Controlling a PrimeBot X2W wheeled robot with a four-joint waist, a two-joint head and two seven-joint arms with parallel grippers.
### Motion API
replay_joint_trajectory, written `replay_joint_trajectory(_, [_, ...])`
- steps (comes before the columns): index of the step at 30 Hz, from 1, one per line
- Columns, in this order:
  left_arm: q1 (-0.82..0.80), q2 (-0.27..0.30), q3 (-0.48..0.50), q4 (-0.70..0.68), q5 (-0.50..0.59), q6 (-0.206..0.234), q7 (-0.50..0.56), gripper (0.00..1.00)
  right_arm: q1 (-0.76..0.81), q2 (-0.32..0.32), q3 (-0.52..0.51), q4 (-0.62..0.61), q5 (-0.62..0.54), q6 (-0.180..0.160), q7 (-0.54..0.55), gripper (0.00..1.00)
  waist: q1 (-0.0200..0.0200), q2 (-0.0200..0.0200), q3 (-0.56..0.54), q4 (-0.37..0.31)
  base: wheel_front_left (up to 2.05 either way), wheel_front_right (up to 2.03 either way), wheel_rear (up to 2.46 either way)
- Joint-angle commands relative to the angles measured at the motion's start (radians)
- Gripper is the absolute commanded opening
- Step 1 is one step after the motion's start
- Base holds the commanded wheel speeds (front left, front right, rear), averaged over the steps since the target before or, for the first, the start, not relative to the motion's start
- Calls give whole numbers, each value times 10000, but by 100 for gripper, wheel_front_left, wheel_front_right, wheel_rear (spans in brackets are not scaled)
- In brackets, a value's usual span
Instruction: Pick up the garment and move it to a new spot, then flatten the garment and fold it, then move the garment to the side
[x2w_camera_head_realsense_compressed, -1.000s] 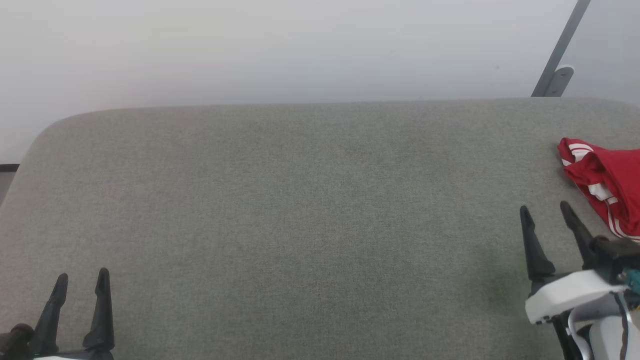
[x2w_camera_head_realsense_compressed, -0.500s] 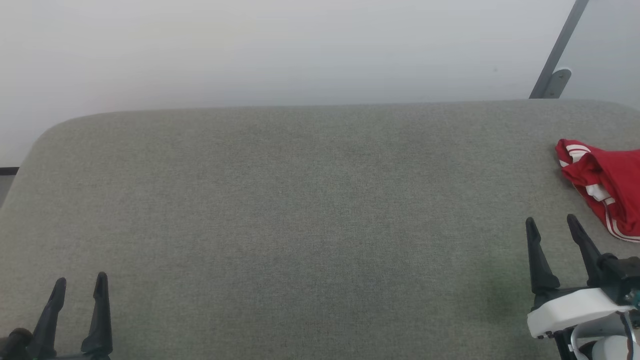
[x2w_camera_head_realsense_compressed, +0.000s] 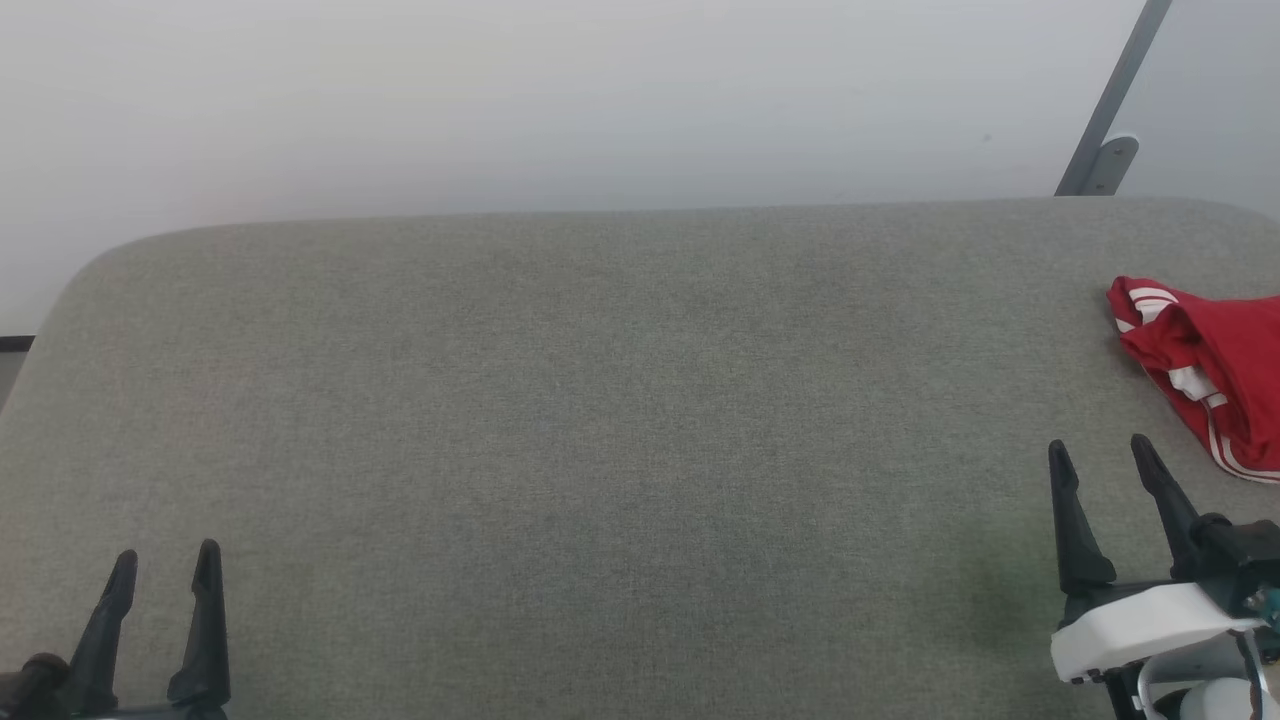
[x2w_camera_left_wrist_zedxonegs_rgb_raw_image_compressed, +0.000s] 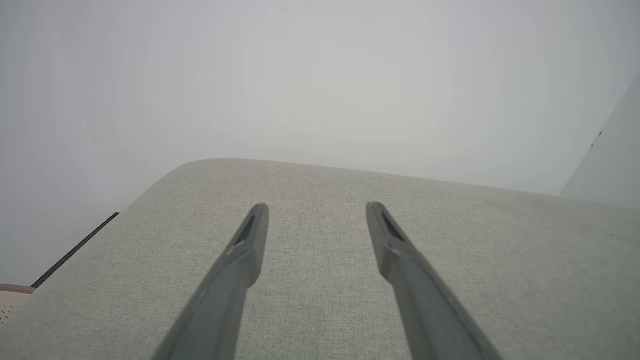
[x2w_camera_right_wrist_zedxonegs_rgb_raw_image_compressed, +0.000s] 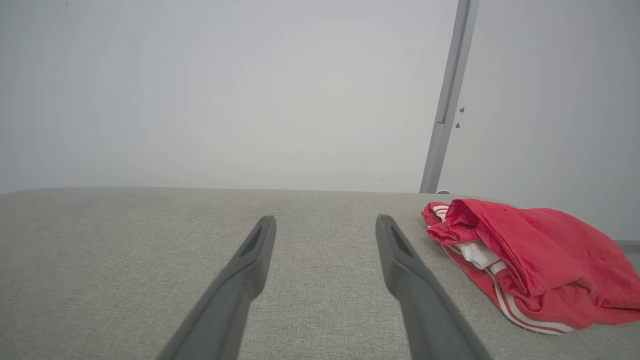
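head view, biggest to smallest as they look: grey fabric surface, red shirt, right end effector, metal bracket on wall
1. grey fabric surface
2-3. right end effector and garment: look alike, unsure; the garment is cut off by the view's edge, and the end effector is nearer the camera
4. metal bracket

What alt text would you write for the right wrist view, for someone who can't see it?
A crumpled red garment with white striped trim lies on a grey fabric surface, just right of the right tool, whose two dark fingers stand apart, holding nothing. Behind rises a pale wall with a grey upright strip.
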Motion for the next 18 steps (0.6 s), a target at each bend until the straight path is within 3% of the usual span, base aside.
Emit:
replay_joint_trajectory(1, [67,-4,13,-61,37,-25,-44,100,51,44,-1,-42,-46,-19,-43,100,0,0,-3,9,0,0,0])
replay_joint_trajectory(5, [50,-54,87,-137,69,-23,-44,100,79,71,52,6,-89,-19,-43,100,0,0,-12,35,0,0,0])
replay_joint_trajectory(6, [-1,-59,59,-103,16,0,1,0,9,54,40,16,-56,0,0,0,0,0,-14,35,0,0,0])
replay_joint_trajectory(10, [-15,-335,-39,217,-115,4,55,0,130,172,11,344,83,0,83,0,0,0,-18,37,0,0,0])
replay_joint_trajectory(18, [-287,-523,-91,364,-1261,1,421,0,20,247,-47,383,1483,-1,486,0,0,0,-34,50,0,0,0])
